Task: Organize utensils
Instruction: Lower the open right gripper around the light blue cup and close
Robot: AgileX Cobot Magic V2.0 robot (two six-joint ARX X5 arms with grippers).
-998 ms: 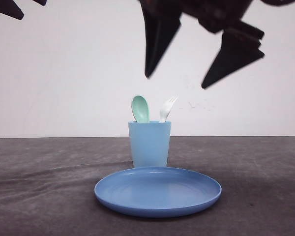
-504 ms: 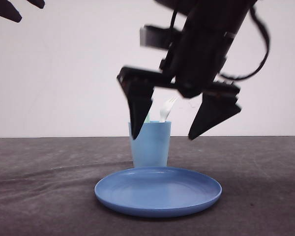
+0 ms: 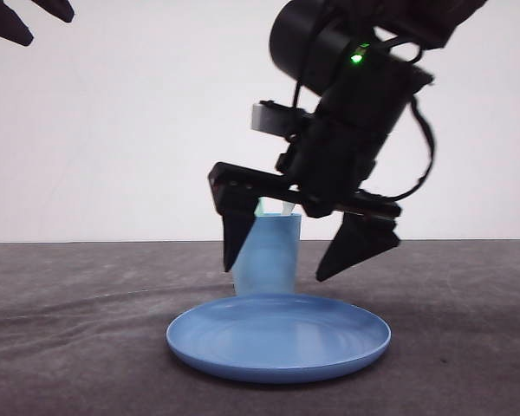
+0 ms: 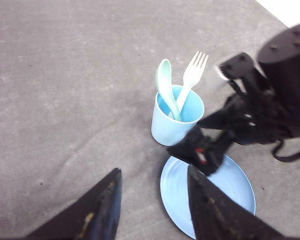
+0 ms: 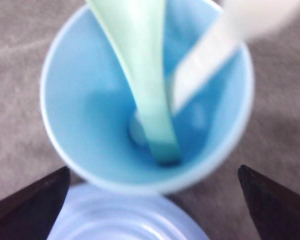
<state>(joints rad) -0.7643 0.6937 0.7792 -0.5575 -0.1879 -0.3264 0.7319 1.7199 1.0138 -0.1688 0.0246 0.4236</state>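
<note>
Your left gripper hangs open above the grey table. The pale mint-green plastic spoon and white plastic fork stand in the light blue cup; your right gripper's fingers straddle it, spread wide, over the round blue plate.

front: low, table-level | left wrist: high, oblique | right wrist: close, downward | shared: cup

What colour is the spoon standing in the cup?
Pale mint green; the spoon shows best in the left wrist view, standing in the light blue cup.
</note>
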